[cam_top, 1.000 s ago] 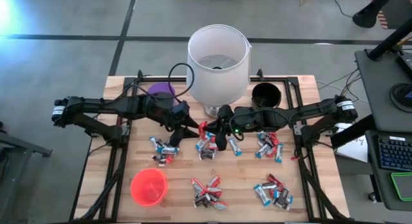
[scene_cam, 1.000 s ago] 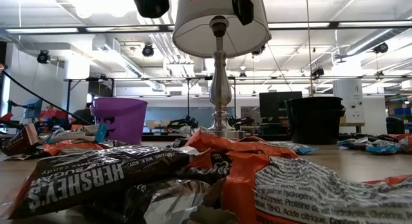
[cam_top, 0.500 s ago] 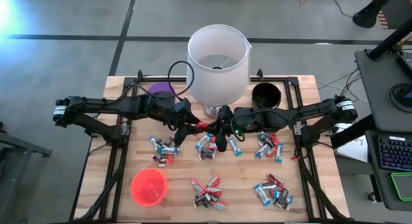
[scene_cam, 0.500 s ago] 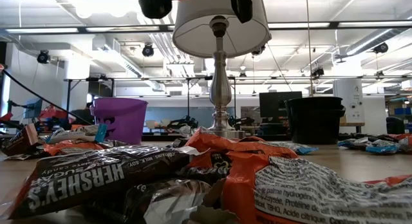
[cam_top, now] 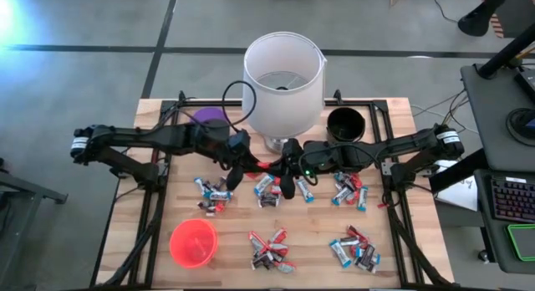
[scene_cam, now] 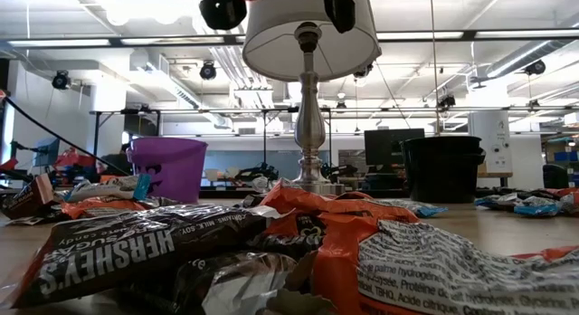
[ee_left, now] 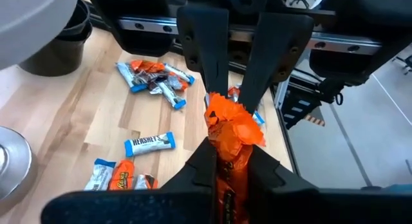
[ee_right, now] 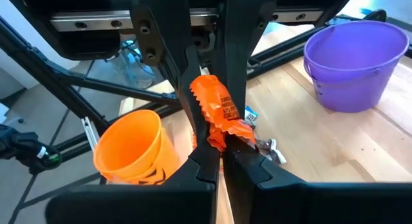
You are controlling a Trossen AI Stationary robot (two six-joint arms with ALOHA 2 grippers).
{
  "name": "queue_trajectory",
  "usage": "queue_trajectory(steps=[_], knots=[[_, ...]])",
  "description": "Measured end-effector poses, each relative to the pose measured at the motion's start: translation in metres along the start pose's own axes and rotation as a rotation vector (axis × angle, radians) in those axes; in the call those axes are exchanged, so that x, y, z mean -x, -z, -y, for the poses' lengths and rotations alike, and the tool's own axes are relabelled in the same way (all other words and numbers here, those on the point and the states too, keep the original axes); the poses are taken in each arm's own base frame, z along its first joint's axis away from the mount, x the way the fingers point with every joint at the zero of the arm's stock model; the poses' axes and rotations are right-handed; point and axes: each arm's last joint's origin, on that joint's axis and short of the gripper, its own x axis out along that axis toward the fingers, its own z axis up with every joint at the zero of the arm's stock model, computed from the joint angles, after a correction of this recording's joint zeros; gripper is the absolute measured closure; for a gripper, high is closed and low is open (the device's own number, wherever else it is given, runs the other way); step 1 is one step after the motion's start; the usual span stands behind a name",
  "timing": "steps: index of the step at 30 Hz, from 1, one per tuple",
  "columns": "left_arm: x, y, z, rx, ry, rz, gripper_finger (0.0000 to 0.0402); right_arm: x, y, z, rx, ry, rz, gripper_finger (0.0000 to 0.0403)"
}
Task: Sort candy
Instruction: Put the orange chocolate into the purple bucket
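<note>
Behind my gripper [cam_top: 251, 166]: lamp [cam_top: 282, 78] blocks passage.
Below: candy piles [cam_top: 269, 189] crowd the desk [cam_top: 230, 237].

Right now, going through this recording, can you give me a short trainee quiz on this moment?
1. True or false: the left gripper and the right gripper both grip the orange-wrapped candy at once.
2. Which cup stands on the right arm's side of the lamp? A) purple cup B) black cup C) red cup
3. Fill in: the held candy is ___ the table (on / above).

Key: 1 true; 2 B; 3 above, since the low view shows both grippers high up near the lampshade.
</note>
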Motion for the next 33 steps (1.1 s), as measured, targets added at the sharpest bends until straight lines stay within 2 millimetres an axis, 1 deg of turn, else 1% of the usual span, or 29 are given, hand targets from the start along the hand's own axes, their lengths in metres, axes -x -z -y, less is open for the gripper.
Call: queue_trajectory(steps=[3,8,11,14,24,28,33], knots=[[0.004,-0.001,0.002,-0.003,0.006,0.011,0.0393,0.000,-0.002,-0.001,-0.002,-0.004,0.011,0.0394],[0.005,-0.001,0.002,-0.002,0.009,0.003,0.0398,0.001,-0.002,-0.001,0.001,-0.008,0.016,0.0394],[0.005,-0.001,0.002,-0.008,0.018,-0.001,0.0398,0.001,-0.002,-0.002,0.002,-0.042,0.002,0.0390],[0.005,0.000,0.003,-0.009,0.023,-0.003,0.0399,0.001,-0.002,-0.002,0.005,-0.047,-0.001,0.0375],[0.009,0.000,0.005,-0.010,0.067,-0.016,0.0400,0.001,-0.002,-0.002,0.010,-0.052,-0.005,0.0297],[0.014,-0.001,0.006,-0.012,0.070,-0.012,0.0400,0.003,-0.003,-0.002,0.011,-0.056,0.000,0.0283],[0.022,0.002,0.007,-0.015,0.061,-0.035,0.0400,0.005,-0.005,-0.003,0.010,-0.059,0.005,0.0277]])
